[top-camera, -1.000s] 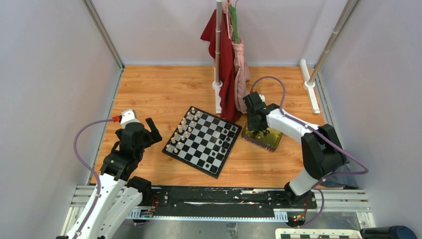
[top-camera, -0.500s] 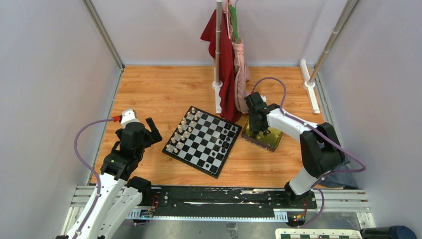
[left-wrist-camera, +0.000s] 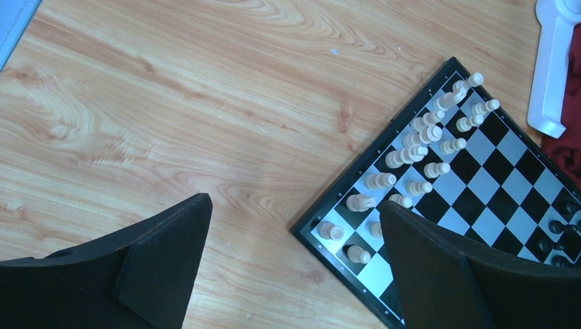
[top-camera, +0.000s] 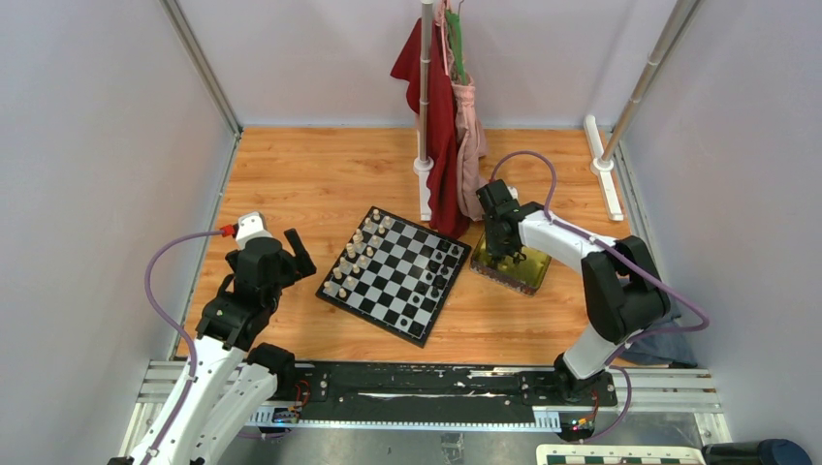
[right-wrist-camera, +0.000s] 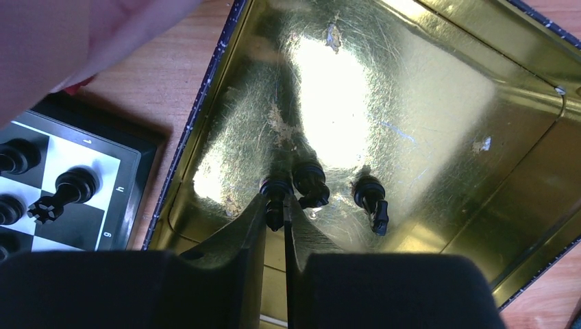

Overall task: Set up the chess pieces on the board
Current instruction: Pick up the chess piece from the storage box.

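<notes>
The board (top-camera: 369, 314) lies mid-table, with cream pieces along its left side and black chess pieces (top-camera: 444, 266) along its right. My right gripper (top-camera: 504, 254) reaches down into the gold tin tray (top-camera: 529, 275). In the right wrist view the right gripper (right-wrist-camera: 275, 209) is shut on a small black chess piece (right-wrist-camera: 275, 188). Two more black pieces (right-wrist-camera: 310, 181) (right-wrist-camera: 371, 195) stand right beside it on the tray (right-wrist-camera: 411, 103). My left gripper (top-camera: 276, 254) hovers left of the board. In its own view the left gripper (left-wrist-camera: 293, 205) is open and empty above the board's corner (left-wrist-camera: 479, 178).
A red cloth (top-camera: 441, 126) and a pink one hang from a pole (top-camera: 425, 97) just behind the board and the tray. A white post foot (top-camera: 603, 174) lies at the back right. Grey walls close in both sides.
My right gripper's fingers have closed in on the black piece in the tray. The right arm shifted slightly. The left arm has not moved.
</notes>
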You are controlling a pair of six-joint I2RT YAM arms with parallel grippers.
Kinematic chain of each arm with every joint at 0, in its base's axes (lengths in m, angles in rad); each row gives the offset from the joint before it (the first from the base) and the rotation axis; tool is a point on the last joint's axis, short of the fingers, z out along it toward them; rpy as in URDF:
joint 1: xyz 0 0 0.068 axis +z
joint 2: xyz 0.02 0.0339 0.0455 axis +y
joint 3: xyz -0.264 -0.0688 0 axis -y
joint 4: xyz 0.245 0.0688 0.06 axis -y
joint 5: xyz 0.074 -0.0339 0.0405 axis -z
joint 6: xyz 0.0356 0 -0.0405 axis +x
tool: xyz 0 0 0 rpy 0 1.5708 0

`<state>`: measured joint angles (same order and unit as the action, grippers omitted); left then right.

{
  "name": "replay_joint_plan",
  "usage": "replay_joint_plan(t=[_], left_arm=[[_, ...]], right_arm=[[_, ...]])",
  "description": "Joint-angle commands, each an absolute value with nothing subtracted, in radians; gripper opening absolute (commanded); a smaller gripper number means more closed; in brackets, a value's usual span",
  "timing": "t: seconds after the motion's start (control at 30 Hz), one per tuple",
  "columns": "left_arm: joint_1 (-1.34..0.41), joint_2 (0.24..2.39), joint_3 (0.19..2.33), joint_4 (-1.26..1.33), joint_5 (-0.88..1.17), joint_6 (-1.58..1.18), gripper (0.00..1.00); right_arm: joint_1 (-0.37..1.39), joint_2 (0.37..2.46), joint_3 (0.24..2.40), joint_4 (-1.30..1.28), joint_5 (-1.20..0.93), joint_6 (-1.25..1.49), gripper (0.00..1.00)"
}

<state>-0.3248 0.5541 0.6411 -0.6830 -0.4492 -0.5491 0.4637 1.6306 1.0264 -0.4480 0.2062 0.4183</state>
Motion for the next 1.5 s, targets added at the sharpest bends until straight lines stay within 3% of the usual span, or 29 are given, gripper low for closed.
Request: replay_joint_plan(t=[0.0, 0.1, 0.93, 1.23, 1.47], left_arm=[[-0.33, 0.557, 0.632, -0.666, -0.456, -0.541, 1.0], [-0.33, 0.554, 0.631, -0.666, -0.456, -0.541, 1.0], [-0.33, 0.524, 0.624, -0.655, -0.455, -0.539, 1.0], [-0.33, 0.514, 0.622, -0.651, -0.45, -0.539, 1.0], [-0.33, 0.5, 0.617, -0.647, -0.454, -0.543, 1.0]], right_arm=[[0.444, 1.637, 1.015, -0.47, 0.206, 0.408, 0.05], [0.443, 1.628, 1.026, -0.481, 0.211, 0.399, 0.0], [0.447, 1.479, 1.137, -0.616, 0.214, 0.359, 0.0], [0.552, 1.363, 1.15, -0.724, 0.198, 0.345, 0.0], [0.739, 1.321, 1.147, -0.79, 0.238, 0.396, 0.0]])
